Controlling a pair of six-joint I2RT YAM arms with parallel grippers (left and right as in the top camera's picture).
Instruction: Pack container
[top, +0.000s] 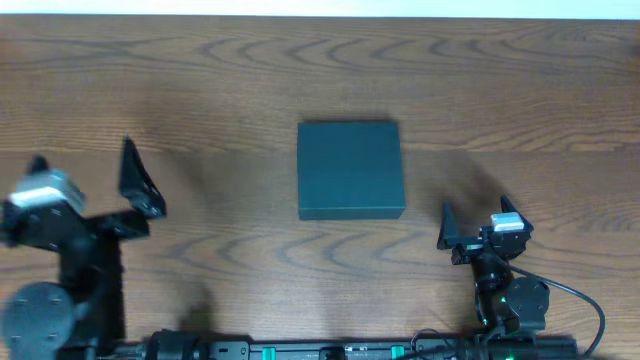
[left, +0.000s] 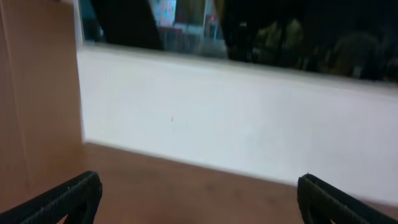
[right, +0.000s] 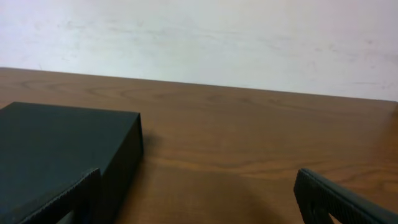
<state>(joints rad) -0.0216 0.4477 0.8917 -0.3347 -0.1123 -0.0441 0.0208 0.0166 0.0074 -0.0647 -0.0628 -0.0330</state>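
Observation:
The container (top: 350, 170), a dark teal matte box with its lid down flat, sits near the middle of the wooden table (top: 230, 80). My left gripper (top: 82, 152) hovers far to its left, open and empty. In the left wrist view the left gripper (left: 199, 190) frames bare table and a white wall; the container is out of that view. My right gripper (top: 476, 207) stands open just right of the container's near right corner. In the right wrist view the container (right: 56, 149) lies at the left, behind the left finger (right: 74, 199) of the right gripper (right: 198, 186).
A white wall (right: 205, 37) runs along the table's far edge. The arm bases (top: 515, 300) and a black rail (top: 330, 350) with cables line the near edge. A brown upright panel (left: 37, 93) shows at the left of the left wrist view.

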